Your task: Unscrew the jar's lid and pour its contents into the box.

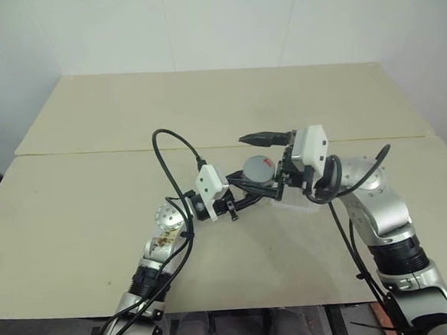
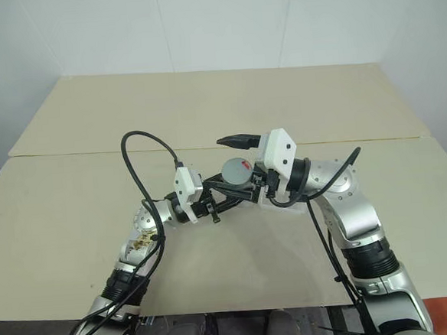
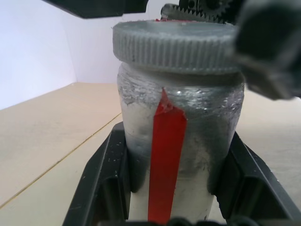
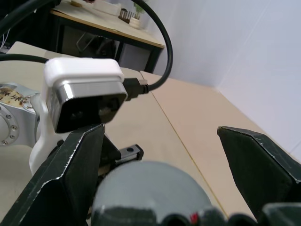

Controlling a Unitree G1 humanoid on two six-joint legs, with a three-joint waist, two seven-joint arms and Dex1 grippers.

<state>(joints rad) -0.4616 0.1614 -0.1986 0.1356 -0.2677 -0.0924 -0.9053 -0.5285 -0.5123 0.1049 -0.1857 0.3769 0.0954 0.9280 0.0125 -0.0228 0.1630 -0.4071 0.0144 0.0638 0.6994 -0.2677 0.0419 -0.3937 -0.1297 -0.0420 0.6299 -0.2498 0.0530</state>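
We've got the jar clamped upright in our left end effector above the tabletop, lid on, our right end effector spread wide around the lid.

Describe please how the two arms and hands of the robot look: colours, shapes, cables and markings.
Both arms are silver-grey metal with black ribbed bands near their base. The left hand and right hand each have two flat black tapered fingers and carry a white camera housing at the wrist. Black cables loop from the housings along each arm. The left arm shows a round perforated joint disc.
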